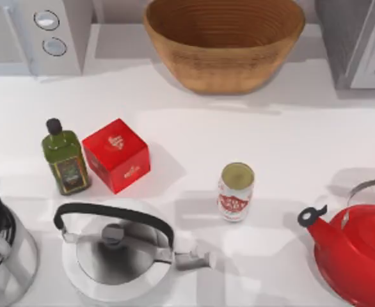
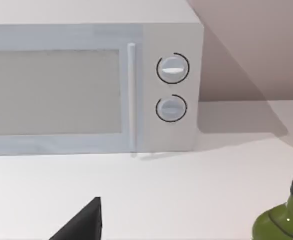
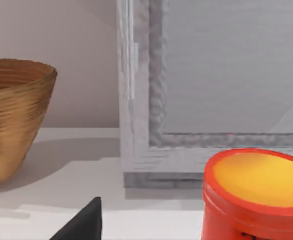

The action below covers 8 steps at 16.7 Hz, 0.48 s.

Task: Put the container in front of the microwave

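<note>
I cannot tell either gripper's state. The can (image 1: 237, 191) stands upright on the tabletop (image 1: 251, 128), well apart from the microwave (image 1: 53, 35). I judge it light, rigid and smooth; grasp its cylindrical wall mid-height.

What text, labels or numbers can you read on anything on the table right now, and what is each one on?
No text here can be read.
Small white can with red label: white markings, too blurred to read.
Red cube box: pale emblems on top and side, illegible.
Green oil bottle: dark label, print too small.
Light grey microwave: two round dials, no visible numbers.
</note>
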{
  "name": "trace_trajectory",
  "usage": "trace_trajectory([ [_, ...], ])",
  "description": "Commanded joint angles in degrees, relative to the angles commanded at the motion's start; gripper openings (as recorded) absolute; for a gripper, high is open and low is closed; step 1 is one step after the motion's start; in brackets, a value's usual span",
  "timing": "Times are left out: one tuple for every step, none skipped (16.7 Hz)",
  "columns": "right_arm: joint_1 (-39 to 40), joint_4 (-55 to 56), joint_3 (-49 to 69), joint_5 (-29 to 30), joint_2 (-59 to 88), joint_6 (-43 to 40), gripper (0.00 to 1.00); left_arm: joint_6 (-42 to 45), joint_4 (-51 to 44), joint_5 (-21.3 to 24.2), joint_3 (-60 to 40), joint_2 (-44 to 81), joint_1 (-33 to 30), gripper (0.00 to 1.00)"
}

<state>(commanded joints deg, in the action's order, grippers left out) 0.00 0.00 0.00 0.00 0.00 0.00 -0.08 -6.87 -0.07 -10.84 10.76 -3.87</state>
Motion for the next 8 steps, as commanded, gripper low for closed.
trace_trajectory([
  [0.0,0.0,0.0,0.0,0.0,0.0,1.0,-0.04,-2.21,0.0,-3.37,3.51,-1.28,1.0],
  [0.0,0.0,0.0,0.0,0.0,0.0,1.0,-0.07,-4.65,0.01,-7.07,7.39,-2.69,1.0],
  [0.0,0.0,0.0,0.0,0.0,0.0,1.0,-0.11,-7.29,0.01,-11.08,11.62,-4.23,1.0],
  [0.0,0.0,0.0,0.0,0.0,0.0,1.0,-0.14,-10.11,0.01,-15.37,16.16,-5.89,1.0],
  [0.0,0.0,0.0,0.0,0.0,0.0,1.0,-0.16,-13.11,0.01,-19.95,21.01,-7.67,1.0],
  [0.0,0.0,0.0,0.0,0.0,0.0,1.0,-0.19,-16.26,0.0,-24.75,26.1,-9.53,1.0],
  [0.0,0.0,0.0,0.0,0.0,0.0,1.0,-0.21,-19.51,0.0,-29.73,31.39,-11.46,1.0],
  [0.0,0.0,0.0,0.0,0.0,0.0,1.0,-0.24,-22.86,-0.01,-34.86,36.83,-13.45,1.0],
])
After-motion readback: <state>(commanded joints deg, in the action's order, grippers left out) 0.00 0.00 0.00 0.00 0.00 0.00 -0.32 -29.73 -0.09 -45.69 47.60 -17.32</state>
